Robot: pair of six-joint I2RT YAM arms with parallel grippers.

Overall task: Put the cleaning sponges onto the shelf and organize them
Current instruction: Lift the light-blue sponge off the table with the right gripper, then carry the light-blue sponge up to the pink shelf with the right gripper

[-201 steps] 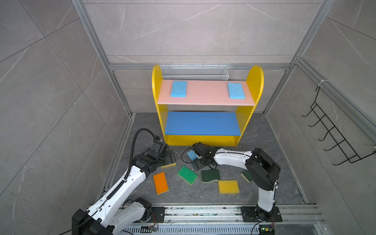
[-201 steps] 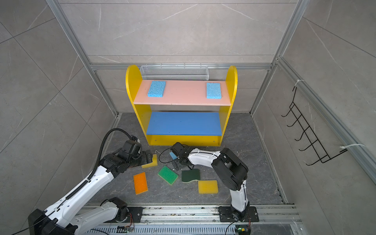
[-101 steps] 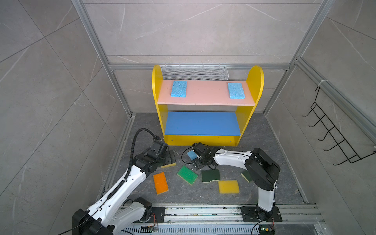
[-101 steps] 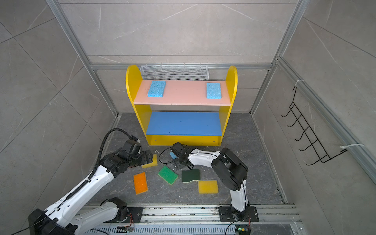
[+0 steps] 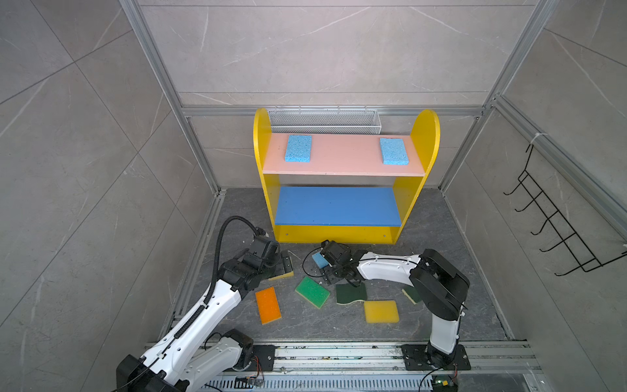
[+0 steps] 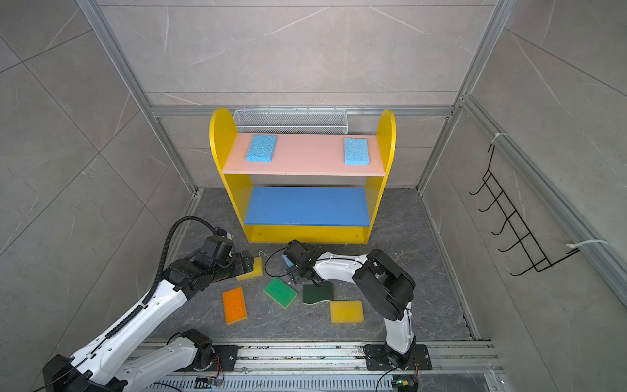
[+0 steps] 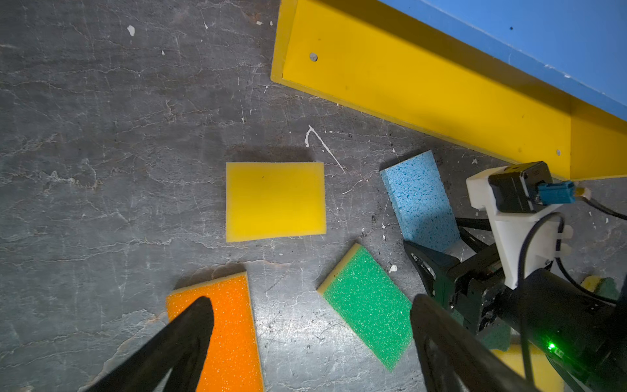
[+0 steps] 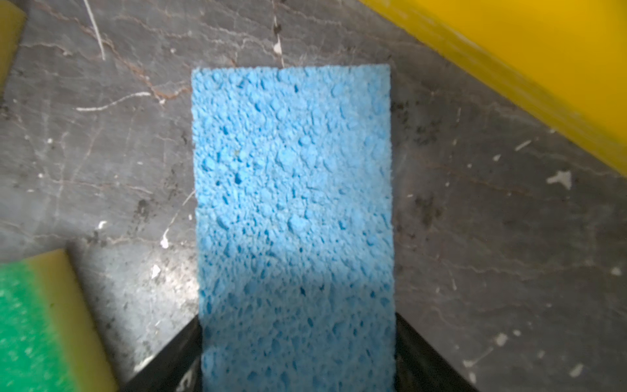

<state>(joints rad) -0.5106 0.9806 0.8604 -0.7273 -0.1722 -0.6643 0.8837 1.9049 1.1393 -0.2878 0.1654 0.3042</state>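
Top views: yellow three-tier shelf (image 5: 346, 234) at rear of grey floor (image 5: 441, 237), top tier bearing one light blue porous sponge (image 5: 298, 148) and a second light blue sponge (image 5: 393, 151), well apart. Left wrist view: left gripper (image 7: 312, 303) spread wide, empty, above yellow sponge (image 7: 234, 339). Right wrist view: right gripper (image 8: 297, 322) flanking third light blue sponge (image 8: 291, 169), flat on floor near shelf, fingers (image 8: 176, 359) at both long edges; clamped or not, cannot tell.

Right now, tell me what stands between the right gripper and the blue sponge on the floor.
Nothing visible. The blue sponge lies on the floor between the right gripper's fingers, with no other sponge touching it.
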